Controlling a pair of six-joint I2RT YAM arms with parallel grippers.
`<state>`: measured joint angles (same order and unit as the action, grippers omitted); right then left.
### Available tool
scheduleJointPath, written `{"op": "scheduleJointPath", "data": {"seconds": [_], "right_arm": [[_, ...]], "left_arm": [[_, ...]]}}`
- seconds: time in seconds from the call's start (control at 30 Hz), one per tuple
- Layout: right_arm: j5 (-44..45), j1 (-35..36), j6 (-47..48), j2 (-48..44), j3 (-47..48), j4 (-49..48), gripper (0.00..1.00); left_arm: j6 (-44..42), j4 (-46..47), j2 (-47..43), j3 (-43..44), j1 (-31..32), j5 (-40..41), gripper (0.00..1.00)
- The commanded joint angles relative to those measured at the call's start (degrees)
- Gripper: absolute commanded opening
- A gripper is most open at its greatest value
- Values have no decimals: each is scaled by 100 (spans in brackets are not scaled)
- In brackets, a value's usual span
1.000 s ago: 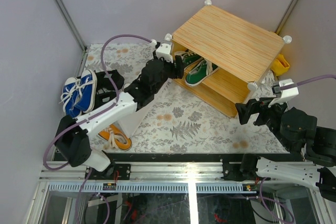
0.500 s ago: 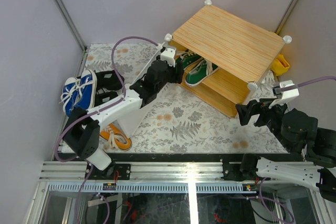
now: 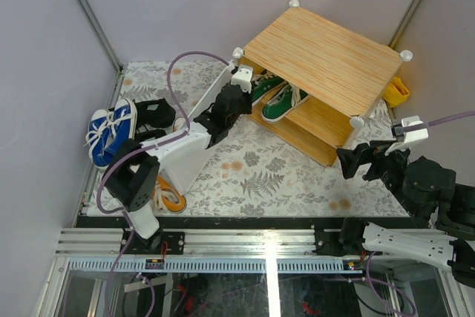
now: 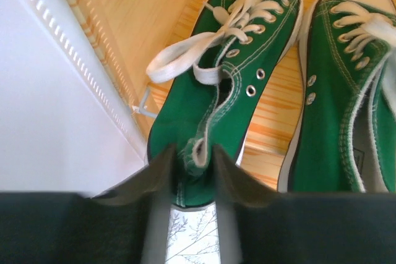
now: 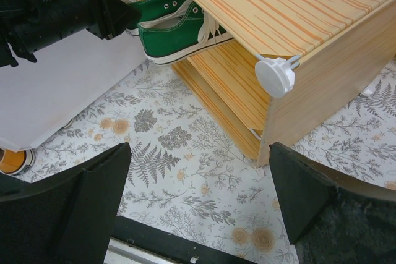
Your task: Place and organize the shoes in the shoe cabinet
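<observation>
Lengthwise, green sneaker (image 4: 229, 91) toe-first in shoe cabinet (image 3: 319, 57), heel in grip of left hand (image 4: 193, 153).

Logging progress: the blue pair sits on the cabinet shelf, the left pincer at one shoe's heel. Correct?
Not blue: the left wrist view shows the green pair on the cabinet shelf, left pincer at one shoe's heel.

Leafy tabletop (image 3: 260, 168) w/ shoe cabinet (image 3: 326, 53), blue shoes (image 3: 111, 128), black shoes (image 3: 156, 109) & orange shoe (image 3: 171, 200) on it; green shoes (image 3: 280, 103) on cabinet's shelf (image 3: 319, 120).
</observation>
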<state>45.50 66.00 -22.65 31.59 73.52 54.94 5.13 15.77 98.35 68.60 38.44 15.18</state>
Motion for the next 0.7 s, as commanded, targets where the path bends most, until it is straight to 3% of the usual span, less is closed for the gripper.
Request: {"op": "scheduleJointPath", "data": {"seconds": [0.0,0.07,0.67], "right_arm": [[132,14,34,-22,-18,-115,99],[156,16,33,-34,-31,-115,99],[223,11,7,74,-23,-124,100]], "left_arm": [[-66,312,355,237,-9,74,7],[-62,347,417,286,-11,104,0],[-33,547,581,1318,-11,112,0]]}}
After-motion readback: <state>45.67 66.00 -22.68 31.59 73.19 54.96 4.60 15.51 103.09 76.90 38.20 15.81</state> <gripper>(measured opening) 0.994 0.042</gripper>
